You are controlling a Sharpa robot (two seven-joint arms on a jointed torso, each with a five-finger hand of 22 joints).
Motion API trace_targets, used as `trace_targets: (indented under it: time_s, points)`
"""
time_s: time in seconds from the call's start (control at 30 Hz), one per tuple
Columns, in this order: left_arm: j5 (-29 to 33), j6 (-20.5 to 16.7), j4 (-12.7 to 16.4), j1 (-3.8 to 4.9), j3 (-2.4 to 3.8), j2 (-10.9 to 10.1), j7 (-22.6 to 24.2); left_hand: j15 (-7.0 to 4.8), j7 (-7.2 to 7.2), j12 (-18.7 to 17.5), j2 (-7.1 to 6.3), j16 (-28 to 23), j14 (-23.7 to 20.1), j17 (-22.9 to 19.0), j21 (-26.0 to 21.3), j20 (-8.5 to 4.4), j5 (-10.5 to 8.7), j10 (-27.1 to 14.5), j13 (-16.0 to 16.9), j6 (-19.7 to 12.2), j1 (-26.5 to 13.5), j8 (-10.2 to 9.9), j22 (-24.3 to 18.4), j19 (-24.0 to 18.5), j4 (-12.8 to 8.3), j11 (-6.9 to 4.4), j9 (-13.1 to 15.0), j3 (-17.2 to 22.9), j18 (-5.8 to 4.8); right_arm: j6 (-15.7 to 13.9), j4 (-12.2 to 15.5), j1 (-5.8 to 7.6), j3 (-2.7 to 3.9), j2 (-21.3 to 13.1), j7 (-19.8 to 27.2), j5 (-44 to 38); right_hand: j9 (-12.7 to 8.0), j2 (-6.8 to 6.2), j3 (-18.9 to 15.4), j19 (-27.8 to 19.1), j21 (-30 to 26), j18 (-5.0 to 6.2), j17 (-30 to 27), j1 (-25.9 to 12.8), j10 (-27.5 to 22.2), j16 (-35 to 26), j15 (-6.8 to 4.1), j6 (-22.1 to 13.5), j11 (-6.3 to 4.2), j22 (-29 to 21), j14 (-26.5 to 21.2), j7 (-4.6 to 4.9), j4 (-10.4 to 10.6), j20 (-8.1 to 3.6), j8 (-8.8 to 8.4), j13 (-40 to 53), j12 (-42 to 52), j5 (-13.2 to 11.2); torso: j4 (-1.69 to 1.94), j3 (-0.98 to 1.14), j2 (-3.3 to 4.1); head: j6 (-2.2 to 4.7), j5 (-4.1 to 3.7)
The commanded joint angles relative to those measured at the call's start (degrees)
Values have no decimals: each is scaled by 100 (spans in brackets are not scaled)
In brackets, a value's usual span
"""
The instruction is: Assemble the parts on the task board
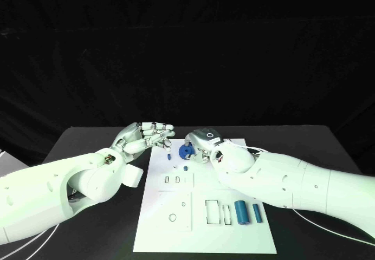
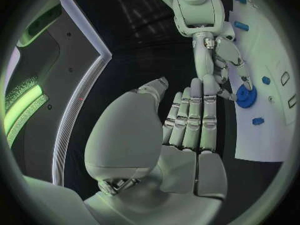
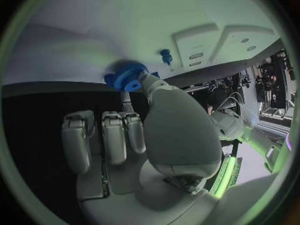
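The white task board (image 1: 205,227) lies in the middle of the black table. My right hand (image 1: 205,142) is over its far end and pinches a blue gear (image 1: 187,151) between thumb and a finger; the gear (image 3: 129,76) sits at the thumb tip, close above the board, and the other fingers (image 3: 103,135) are curled back. Beside the gear a small blue peg (image 1: 169,157) stands in the board. My left hand (image 1: 144,138) hovers at the board's far left corner, holding nothing, its fingers (image 2: 190,117) stretched side by side toward the gear (image 2: 245,96).
Two blue cylinders (image 1: 240,212) (image 1: 256,213) lie on the board's near right part, next to rectangular slots (image 1: 212,211). Small slots and a round hole (image 1: 173,217) mark the board's left half. Black table (image 1: 86,146) surrounds the board on both sides.
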Motion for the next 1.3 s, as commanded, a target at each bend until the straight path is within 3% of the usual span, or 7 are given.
trace_targets:
  time_s: [0.03,0.4,0.57,0.7,0.8,0.9,1.3]
  points:
    - [-21,103,4,7,5,13,22,7,36,-27,14,19,-32,10,40,-5,-20,-33,-7,-42,35,-4,21,-58,-3,6,10,37,18,-43,-27,-15,-2,20,-1,-6,-15,-60,33,548,-33,-54,1024,-7,428,0,-1,-44,2,1411,505,11,8,-21,-42,1329,-37,-28,-1,3,1,3,8]
    - [-21,110,-16,7,5,23,12,7,36,-27,14,19,-32,10,40,-5,-20,-33,-7,-42,35,-4,21,-58,-3,6,10,37,18,-89,-53,-24,-2,28,50,78,-81,-104,13,538,-46,-50,1026,-23,339,-1,62,-223,65,1398,504,82,40,34,-221,1236,-136,-65,-10,-2,-2,-4,21]
    - [-21,114,-26,7,4,28,8,7,36,-27,14,19,-32,10,40,-5,-20,-33,-7,-42,35,-4,21,-58,-3,6,10,37,18,-77,-50,-25,-2,13,116,165,-160,-147,-395,524,-67,-44,1037,-133,306,3,123,-445,118,1378,505,136,254,99,-453,1208,-172,-316,-13,1,-3,-1,23]
    - [-21,116,-31,6,4,30,3,7,36,-27,14,19,-32,10,40,-5,-20,-33,-7,-42,35,-4,21,-58,-3,6,10,37,18,-9,-9,-25,-2,-31,202,366,-176,-43,-791,527,-64,-45,1050,-220,316,7,134,-395,130,1383,508,141,354,116,-508,1222,-161,-351,-6,0,-3,-1,22]
    - [-21,116,-35,6,4,29,-7,7,36,-27,14,19,-32,10,40,-5,-20,-33,-7,-42,35,-4,21,-58,-3,6,10,37,18,71,5,-25,-2,-56,289,611,-175,153,-998,547,-37,-53,1098,-694,380,22,135,-297,128,1413,519,138,372,119,-511,1289,-92,-328,-6,1,-2,-8,30]
    - [-21,117,-40,6,4,32,-14,9,38,-26,12,18,-35,12,55,-3,-21,-36,-7,-44,30,-5,30,-70,-3,7,12,41,18,155,19,-25,-2,-79,358,808,-180,166,-1099,564,-13,-61,1145,-915,427,35,140,-271,131,1440,529,141,377,122,-524,1339,-39,-472,-16,3,-1,-17,38]
    - [-28,122,-44,6,4,36,-23,9,40,-29,9,17,-38,12,66,-3,-20,-43,-8,-49,37,-8,37,-77,-11,9,12,46,19,448,-61,-22,-2,-95,338,1322,-177,301,-1124,583,13,-70,1184,-1019,468,47,134,-193,121,1468,538,126,366,120,-519,1381,6,-364,-15,5,-3,-19,34]
